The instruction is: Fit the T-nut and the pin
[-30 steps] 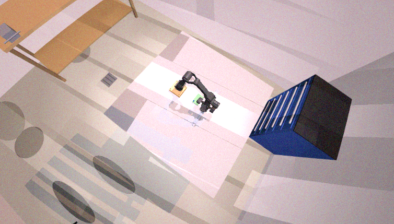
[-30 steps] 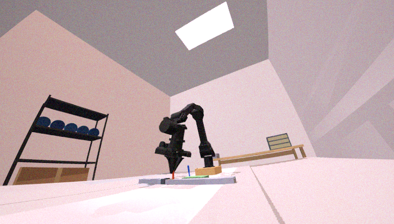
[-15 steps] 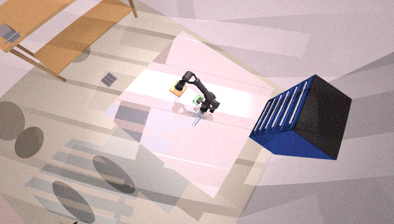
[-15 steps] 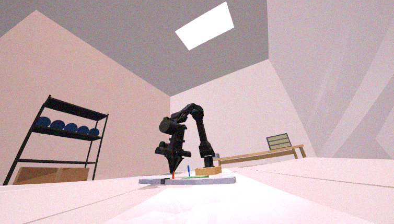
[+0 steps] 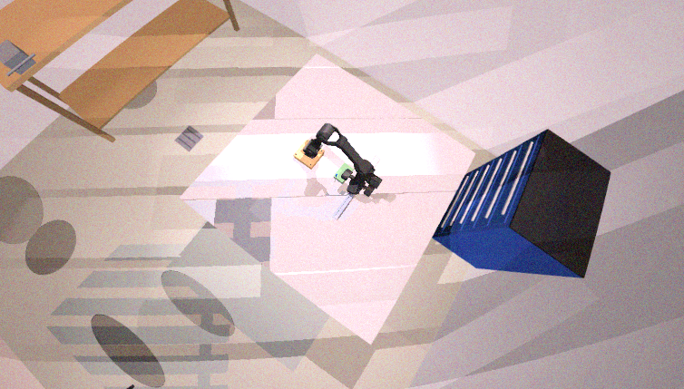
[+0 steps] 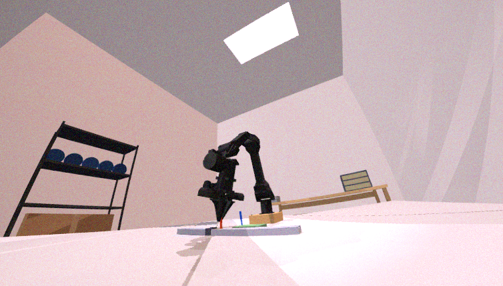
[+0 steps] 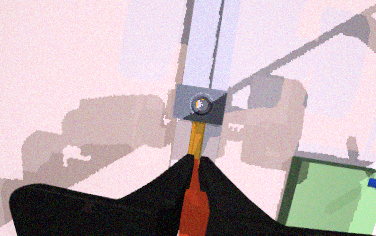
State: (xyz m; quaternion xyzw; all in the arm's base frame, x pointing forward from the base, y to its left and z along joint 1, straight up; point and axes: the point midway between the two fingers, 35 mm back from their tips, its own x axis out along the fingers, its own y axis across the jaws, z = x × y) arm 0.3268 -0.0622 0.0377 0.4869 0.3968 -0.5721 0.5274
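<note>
- Dark bracket: sits across the rail; a little brass colour shows through its hole.
- Brass nut: in the rail's slot, running up to the bracket's edge; how well it lines up with the hole I cannot tell.
- Orange handle: just beside the bracket, sticking up from the rail.
- End effector: just beside the bracket, nearly closed, its fingers pinching the orange handle.
- Metal rail: on the table, reaching out on both sides of the bracket.
- Green tray: near the bracket, beside the rail.
- Blue pin: upright at the tray, farther from the bracket than the handle.
- Wooden block: beyond the tray from the bracket, under the arm.
- Blue cabinet: well apart from the bracket, past the table's edge.
</note>
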